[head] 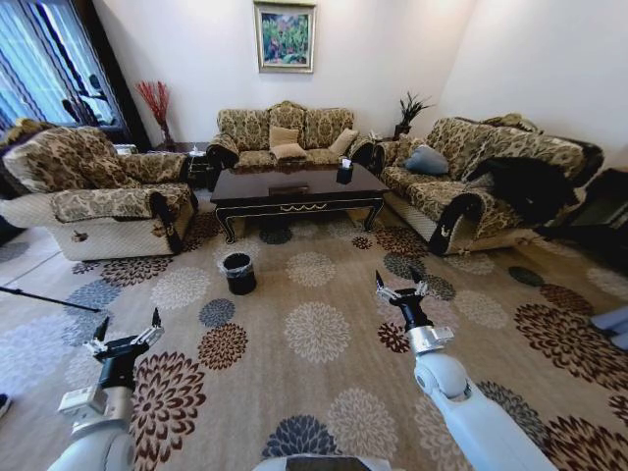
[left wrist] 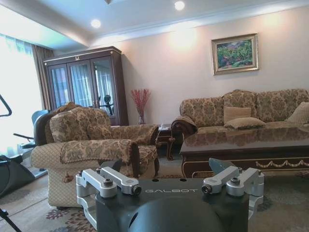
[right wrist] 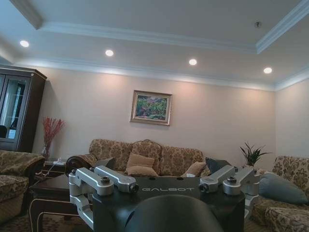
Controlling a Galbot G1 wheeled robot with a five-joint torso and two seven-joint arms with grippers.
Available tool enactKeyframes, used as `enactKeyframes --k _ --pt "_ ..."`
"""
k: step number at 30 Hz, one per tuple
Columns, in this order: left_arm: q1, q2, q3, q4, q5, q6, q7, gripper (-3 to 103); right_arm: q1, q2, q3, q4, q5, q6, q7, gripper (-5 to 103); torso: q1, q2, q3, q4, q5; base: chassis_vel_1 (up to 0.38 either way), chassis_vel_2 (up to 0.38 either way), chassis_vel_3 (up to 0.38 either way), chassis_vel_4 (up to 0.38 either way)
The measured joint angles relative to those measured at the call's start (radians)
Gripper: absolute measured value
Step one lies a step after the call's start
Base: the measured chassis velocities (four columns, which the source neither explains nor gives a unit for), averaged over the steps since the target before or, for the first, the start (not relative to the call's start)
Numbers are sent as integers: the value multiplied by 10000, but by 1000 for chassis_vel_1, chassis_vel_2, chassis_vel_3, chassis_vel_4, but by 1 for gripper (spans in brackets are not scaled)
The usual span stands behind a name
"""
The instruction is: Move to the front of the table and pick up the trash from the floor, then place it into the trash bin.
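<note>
Head view: both my grippers, left point(head: 126, 328) and right point(head: 401, 287), hang spread, empty.
Trash unseen near the centre-frame trash bin point(head: 237, 273); I expect light, soft scraps, pinched mid-crumple.

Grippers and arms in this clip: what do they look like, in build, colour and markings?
Both arms are glossy white with rounded joints and a silver ring at the wrist. The left gripper and right gripper each have a black body and two silver-grey metal fingers built of bolted linkage bars, ending in dark pointed tips. GALBOT is printed in pale letters on each black housing. No loose cables show.
</note>
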Motion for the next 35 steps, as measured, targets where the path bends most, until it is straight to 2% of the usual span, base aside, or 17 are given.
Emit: enactKeyframes --k 22,35 --pt "1 0 0 0 0 0 0 100 0 0 0 0 0 0 0 100 516 1173 656 0 0 0 0 0 0" --pt "0 0 0 0 0 0 0 100 0 0 1 0 0 0 0 100 528 1197 671 0 0 0 0 0 0"
